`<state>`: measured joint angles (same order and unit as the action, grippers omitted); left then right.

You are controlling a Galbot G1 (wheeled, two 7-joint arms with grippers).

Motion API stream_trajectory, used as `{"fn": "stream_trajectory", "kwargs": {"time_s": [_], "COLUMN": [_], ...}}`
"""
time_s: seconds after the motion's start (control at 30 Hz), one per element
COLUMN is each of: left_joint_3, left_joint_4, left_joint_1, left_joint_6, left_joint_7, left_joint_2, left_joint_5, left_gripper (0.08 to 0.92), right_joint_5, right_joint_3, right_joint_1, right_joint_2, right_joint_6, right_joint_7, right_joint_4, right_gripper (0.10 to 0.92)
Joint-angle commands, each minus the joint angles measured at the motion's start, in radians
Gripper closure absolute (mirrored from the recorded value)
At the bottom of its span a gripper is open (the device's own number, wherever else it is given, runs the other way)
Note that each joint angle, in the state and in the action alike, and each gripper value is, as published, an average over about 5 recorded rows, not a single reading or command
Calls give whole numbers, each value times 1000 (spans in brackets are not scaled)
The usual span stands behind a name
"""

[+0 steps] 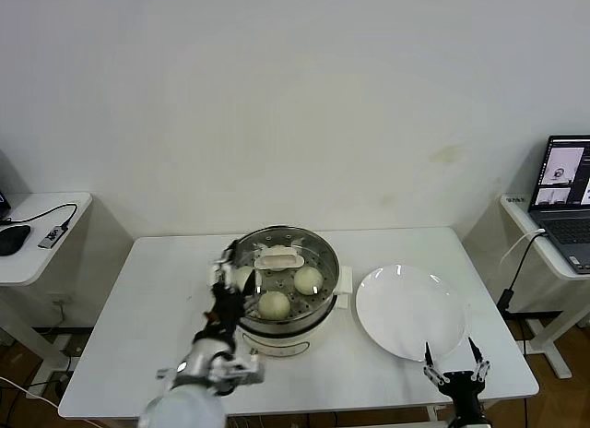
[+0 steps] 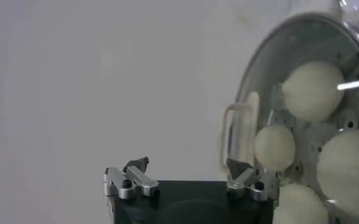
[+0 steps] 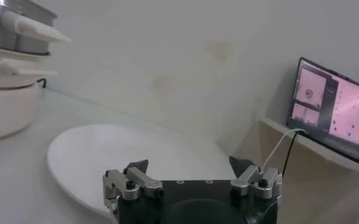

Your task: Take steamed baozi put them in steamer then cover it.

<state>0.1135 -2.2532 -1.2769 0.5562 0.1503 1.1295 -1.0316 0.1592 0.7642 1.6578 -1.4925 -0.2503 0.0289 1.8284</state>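
We judge the cover (image 1: 281, 259) to be the touchiest thing here: clear glass in a metal rim, stiff, fairly heavy for its width, slick and breakable, so the cream handle (image 1: 278, 258) at its centre is the one sensible place to take it, pinched across its narrow sides. It sits on the steamer (image 1: 286, 294), which stands mid-worktop (image 1: 138, 336), and through the glass we count baozi (image 1: 274, 304) on the perforated tray; the left wrist view seems to show four (image 2: 313, 90), though one is a reflection and the head view shows three plainly. They look soft, light and easily dented, with a smooth skin that would want a gentle, wide hold around the middle rather than a squeeze. The steamer itself looks rigid and weighty, polished steel on a white base, best moved by its small white side handles (image 1: 344, 280). The left hand (image 1: 224, 279) is at the steamer's left rim, fingers spread wide and pinching nothing; in its own wrist view one fingertip (image 2: 243, 178) lies close by the cover's handle, seemingly just clear of it, though we cannot be sure it is not touching. The right hand (image 1: 454, 359) is parked at the near edge of the worktop beside the white plate (image 1: 410, 310), also spread and empty. We can read no brand, label or writing on steamer, cover or plate; the laptop (image 1: 562, 197) on the side desk shows a lit screen, its contents too small to read.
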Motion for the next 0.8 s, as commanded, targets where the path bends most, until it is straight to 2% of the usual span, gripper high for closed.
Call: {"fn": "stream_trajectory", "kwargs": {"time_s": [0.03,0.17,0.3,0.47,0.63,0.8], "left_joint_3": [616,606,538,473,452,450], "left_joint_4": [28,80,95,170,221,231], "left_joint_1": [-504,-589,-653,-667,-671,-671], "left_joint_6": [-610,-652,-698,-767,-796,-801], "left_joint_7": [-290,-290,-274,-271,-243,-239], "left_joint_2": [88,95,120,180,195,207], "left_joint_5": [1030,1287,1403,1412,1346,1334], "left_gripper": [177,177,177,177,177,177], "right_joint_5": [3,-36,-120,-161,-226,-230], "right_joint_3": [-28,-50,-80,-106,-141,-193], "right_joint_1": [28,66,134,200,220,225], "right_joint_2": [24,62,109,131,135,129], "right_joint_6": [-50,-44,44,148,186,210], "right_joint_7": [34,54,134,211,219,210], "right_joint_4": [13,43,112,205,243,256], "right_gripper": [203,203,203,203,203,203]}}
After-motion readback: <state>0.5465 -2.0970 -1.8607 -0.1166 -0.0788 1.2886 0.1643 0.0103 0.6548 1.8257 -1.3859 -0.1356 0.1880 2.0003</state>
